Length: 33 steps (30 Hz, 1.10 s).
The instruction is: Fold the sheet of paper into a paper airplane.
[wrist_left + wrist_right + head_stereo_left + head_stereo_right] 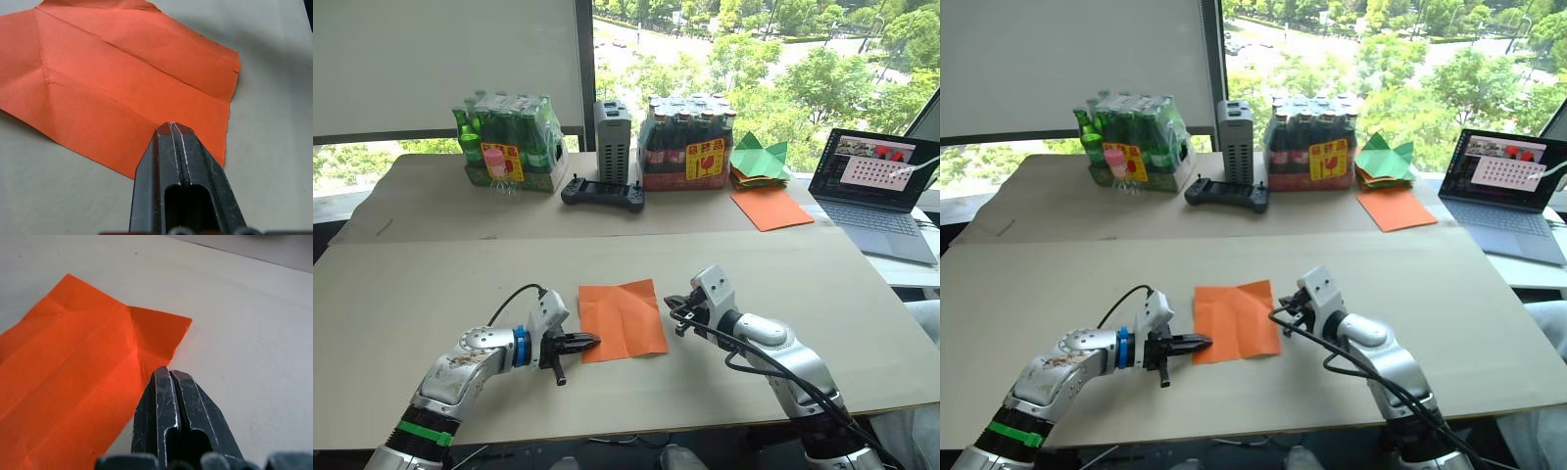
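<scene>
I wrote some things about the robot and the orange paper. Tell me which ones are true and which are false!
1. The sheet of paper lies flat on the table between the two grippers. True.
2. The left gripper has its fingers spread wide open. False: its fingers are pressed together, at the paper's edge.
3. The paper is already a finished airplane. False: it is an open sheet with crease lines, not yet folded up.
4. The right gripper has its fingers shut, close to the paper's edge. True.
5. A laptop sits open at the far right of the table. True.
6. The green bottles are lying on the orange sheet. False: they stand far back by the window.
</scene>
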Motion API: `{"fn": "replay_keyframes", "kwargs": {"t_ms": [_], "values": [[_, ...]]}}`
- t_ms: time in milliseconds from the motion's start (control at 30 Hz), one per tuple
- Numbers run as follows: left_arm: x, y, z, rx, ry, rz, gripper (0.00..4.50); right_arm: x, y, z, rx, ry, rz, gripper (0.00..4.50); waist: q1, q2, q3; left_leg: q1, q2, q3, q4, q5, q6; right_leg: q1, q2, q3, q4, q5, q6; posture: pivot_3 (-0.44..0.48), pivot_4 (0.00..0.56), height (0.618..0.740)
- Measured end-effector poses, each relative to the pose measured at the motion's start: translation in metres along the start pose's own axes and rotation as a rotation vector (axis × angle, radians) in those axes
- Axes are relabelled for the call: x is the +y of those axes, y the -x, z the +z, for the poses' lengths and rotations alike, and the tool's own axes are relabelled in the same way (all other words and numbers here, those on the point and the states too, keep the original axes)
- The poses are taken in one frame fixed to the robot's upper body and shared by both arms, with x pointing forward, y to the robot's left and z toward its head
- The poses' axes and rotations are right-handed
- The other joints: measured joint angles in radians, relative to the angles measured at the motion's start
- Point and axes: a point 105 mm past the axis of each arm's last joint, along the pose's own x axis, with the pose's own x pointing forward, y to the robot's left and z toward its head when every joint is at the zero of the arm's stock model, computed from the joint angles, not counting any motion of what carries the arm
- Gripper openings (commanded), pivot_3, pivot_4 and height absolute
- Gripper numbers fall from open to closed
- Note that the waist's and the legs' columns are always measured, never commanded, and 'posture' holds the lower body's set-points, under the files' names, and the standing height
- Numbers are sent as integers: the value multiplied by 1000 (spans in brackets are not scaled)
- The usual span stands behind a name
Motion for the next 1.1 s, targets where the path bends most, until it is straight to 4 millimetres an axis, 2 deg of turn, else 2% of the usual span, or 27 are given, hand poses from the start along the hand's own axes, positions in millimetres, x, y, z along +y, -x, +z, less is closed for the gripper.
{"fn": "replay_keyframes", "kwargs": {"t_ms": [300,700,1100], "values": [[-1,0,-2,1,-1,-3,37,-6,-3,-15,54,1,-16,0,-1,0,0,0,0,0,1,0,0,0,0,0,1,0,0,0,150,740],[-3,-2,-2,-7,0,-2,37,-2,-22,-7,50,25,14,0,-1,0,0,0,0,0,3,0,0,1,0,0,2,0,0,0,150,740],[-4,-4,-2,-18,4,10,37,6,-26,-2,33,-18,70,0,-1,0,0,0,0,0,3,0,0,1,0,0,2,0,0,0,150,740]]}}
